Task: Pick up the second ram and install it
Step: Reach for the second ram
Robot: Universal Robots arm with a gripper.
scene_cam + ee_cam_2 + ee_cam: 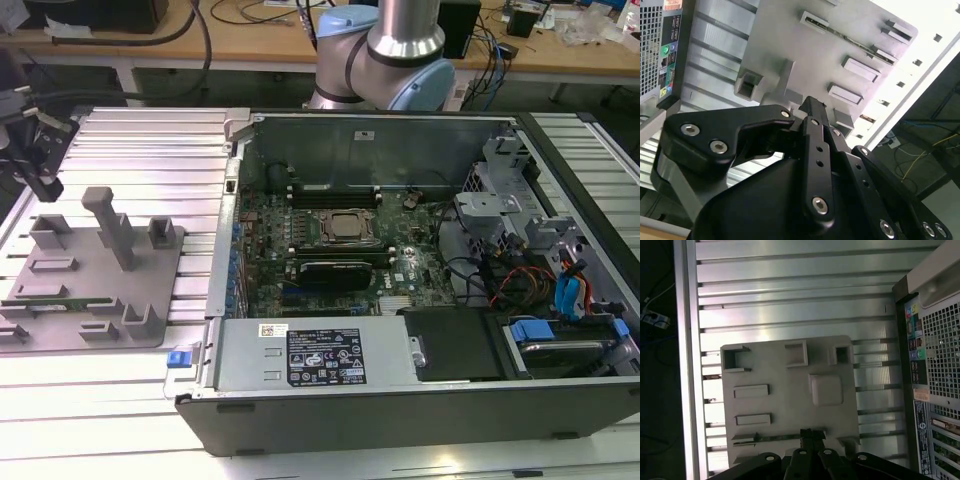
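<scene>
One slotted aluminium counter (130, 140) carried everything. An open desktop computer case (400, 405) lay on it towards the exterior view's right, with its green motherboard (300, 215) exposed. The Universal Robots arm (400, 40) rose behind the case.

Beside the case, on the exterior view's left, sat a grey fixture plate (150, 290) with raised blocks, slots and one tall post (112, 225). The black hand (45, 185) hung high over the middle of the plate. In the exterior view it stood clear above the blocks and touched nothing.

In both wrist views its fingers (812, 434) looked pressed together at the tips, with nothing pinched between them.

The second ram (45, 293), a long thin green stick, lay in a narrow slot along the plate's edge nearest the exterior camera, well apart from the case. In the first wrist view the second ram (775, 437) ran across the plate, and the fingertips overlapped it close to one end. They did not touch it. In the second wrist view the stick (852, 39) showed as a thin strip between small blocks, beyond the fingertip.
</scene>
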